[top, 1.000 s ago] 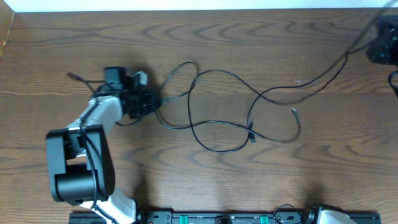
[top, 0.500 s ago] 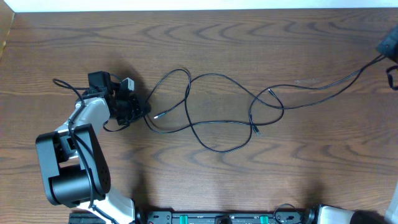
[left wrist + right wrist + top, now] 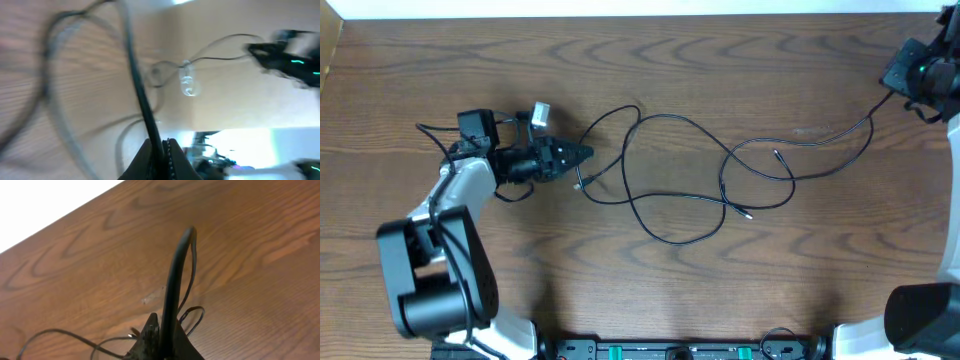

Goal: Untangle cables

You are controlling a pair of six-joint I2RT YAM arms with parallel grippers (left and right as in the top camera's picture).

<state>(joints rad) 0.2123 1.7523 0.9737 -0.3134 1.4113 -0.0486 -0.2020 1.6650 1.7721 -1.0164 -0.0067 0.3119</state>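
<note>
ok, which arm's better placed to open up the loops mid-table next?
Probably left: its jaws, shut on a cable, sit right beside the loops. The right arm is far off, holding a long strand.

White left arm (image 3: 470,185), black gripper (image 3: 582,154)

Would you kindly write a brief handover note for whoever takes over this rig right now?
Grip: the left claw is shut on one of the black cables at the left edge of the tangle. The right claw is shut on a strand above the far right corner of the table.
Cables: crossing loops lie mid-table between the two claws.
Done: one strand is gripped on each side.
Left: the loops cross in several places, so the cords remain to be drawn apart and separated.
</note>
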